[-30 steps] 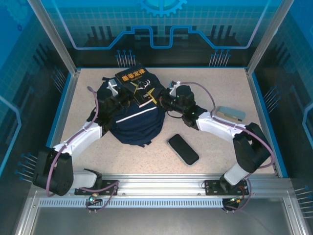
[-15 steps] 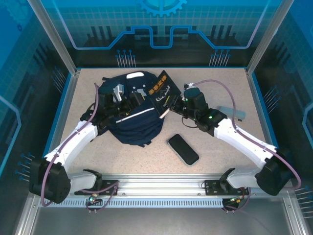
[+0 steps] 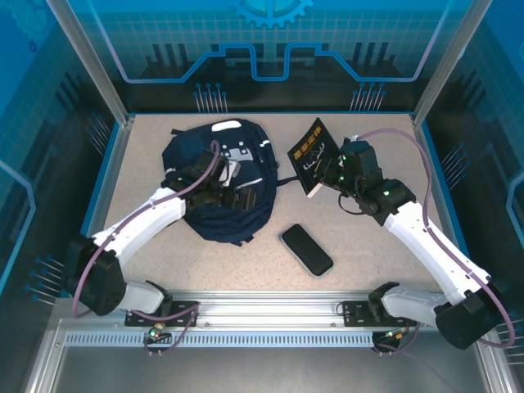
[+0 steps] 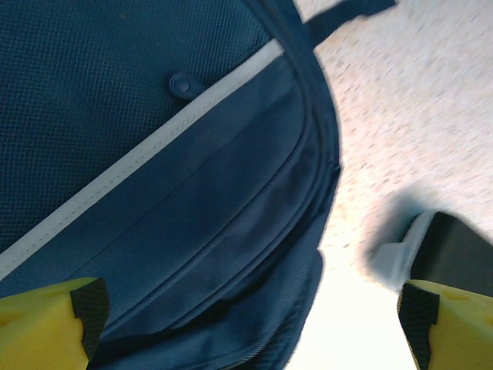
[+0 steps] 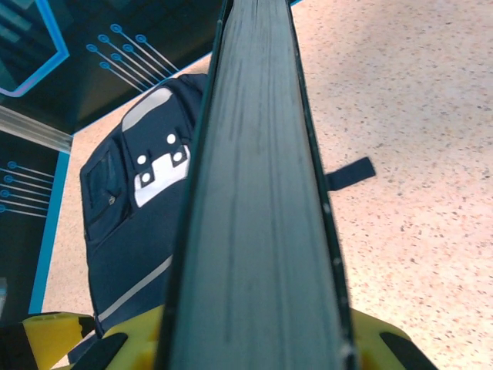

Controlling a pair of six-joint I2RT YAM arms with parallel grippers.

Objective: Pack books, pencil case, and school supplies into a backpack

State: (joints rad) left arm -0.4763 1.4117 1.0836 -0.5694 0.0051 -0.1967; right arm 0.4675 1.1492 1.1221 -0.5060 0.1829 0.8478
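The navy backpack (image 3: 214,176) lies flat at the back left of the table, white patches toward the rear. Its striped front pocket (image 4: 154,154) spreads under my left gripper (image 3: 236,193), which hovers open over the lower front, fingers (image 4: 54,316) wide apart with nothing between them. My right gripper (image 3: 332,175) is shut on the dark blue book (image 3: 310,155) with a yellow label, held tilted in the air to the right of the backpack (image 5: 131,216). In the right wrist view the book (image 5: 254,193) is seen edge-on.
A flat black case (image 3: 307,250) lies on the table in front of the backpack, between the arms; its edge (image 4: 454,250) appears beyond the backpack's bottom corner. Blue walls and metal posts ring the speckled table (image 3: 360,254).
My right gripper has carried the dark blue book from on top of the backpack out to the right. My left gripper has shifted right across the backpack's front.
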